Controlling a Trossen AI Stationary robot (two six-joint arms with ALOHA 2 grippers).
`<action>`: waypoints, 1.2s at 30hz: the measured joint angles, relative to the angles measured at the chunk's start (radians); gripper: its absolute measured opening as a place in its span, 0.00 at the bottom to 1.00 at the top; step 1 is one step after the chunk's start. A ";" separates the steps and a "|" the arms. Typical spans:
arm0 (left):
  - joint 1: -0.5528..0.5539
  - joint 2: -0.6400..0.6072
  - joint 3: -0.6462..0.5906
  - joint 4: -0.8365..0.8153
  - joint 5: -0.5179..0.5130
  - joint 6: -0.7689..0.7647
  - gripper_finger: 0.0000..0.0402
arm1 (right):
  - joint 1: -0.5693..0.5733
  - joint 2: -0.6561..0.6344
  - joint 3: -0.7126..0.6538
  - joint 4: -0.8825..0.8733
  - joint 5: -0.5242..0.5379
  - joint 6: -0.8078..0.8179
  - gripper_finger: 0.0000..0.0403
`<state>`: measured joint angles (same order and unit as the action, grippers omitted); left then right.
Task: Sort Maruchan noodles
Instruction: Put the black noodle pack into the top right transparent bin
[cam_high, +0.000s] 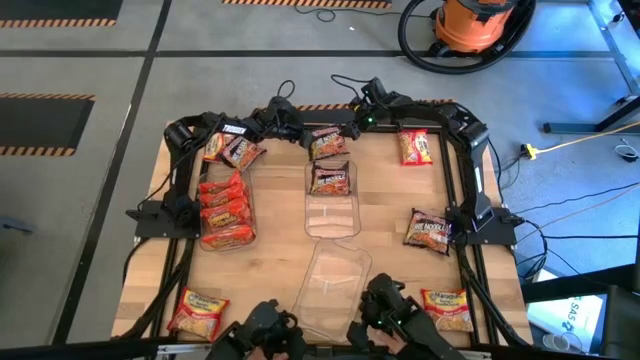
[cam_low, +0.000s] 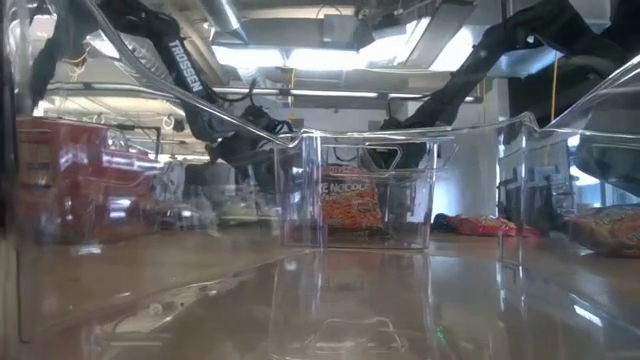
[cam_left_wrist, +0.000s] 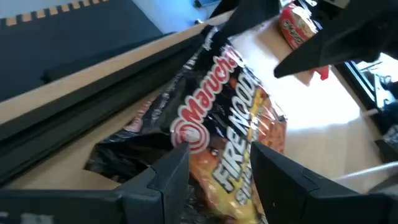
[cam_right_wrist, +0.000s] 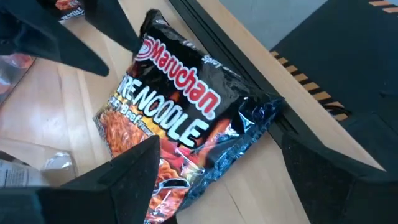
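A dark Maruchan Fire Noodle packet (cam_high: 327, 143) lies flat on the table by its far edge, just beyond the middle clear bin (cam_high: 331, 218). My left gripper (cam_high: 303, 135) is open at the packet's logo end (cam_left_wrist: 196, 127), with a finger on each side of it (cam_left_wrist: 219, 148). My right gripper (cam_high: 345, 128) hovers wide open over the same packet (cam_right_wrist: 180, 118), its fingers (cam_right_wrist: 217, 140) clear of it. A second dark packet (cam_high: 330, 178) lies inside the middle bin. My left gripper comes slanting down at the dark packet's logo end (cam_left_wrist: 186, 134), and the packet runs through the gap between its open fingers. I cannot tell whether a finger (cam_left_wrist: 171, 171) touches the wrapper. The packet lies flat on the wood.
The left bin (cam_high: 226, 210) holds several orange-red packets. Loose packets: a dark one (cam_high: 241, 151) and an orange one (cam_high: 213, 147) far left, a red-yellow one (cam_high: 415, 147) far right, a dark one (cam_high: 430, 232) right, red-yellow ones (cam_high: 197, 312) (cam_high: 447, 308) near. A third bin (cam_high: 335, 282) sits near.
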<state>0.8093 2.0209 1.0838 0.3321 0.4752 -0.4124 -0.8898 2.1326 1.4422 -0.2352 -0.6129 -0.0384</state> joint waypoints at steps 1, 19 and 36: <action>0.000 0.000 0.000 -0.001 0.013 0.000 0.41 | 0.000 0.000 0.000 0.002 -0.002 -0.002 0.77; 0.013 -0.072 0.002 -0.066 0.068 0.082 0.40 | -0.027 -0.002 0.000 -0.020 -0.231 -0.124 0.77; 0.025 -0.093 0.104 -0.252 -0.165 0.150 0.40 | -0.071 -0.002 0.000 -0.190 -0.183 -0.151 0.77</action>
<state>0.8339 1.9278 1.1875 0.0804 0.3098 -0.2622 -0.9611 2.1304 1.4418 -0.4256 -0.7956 -0.1890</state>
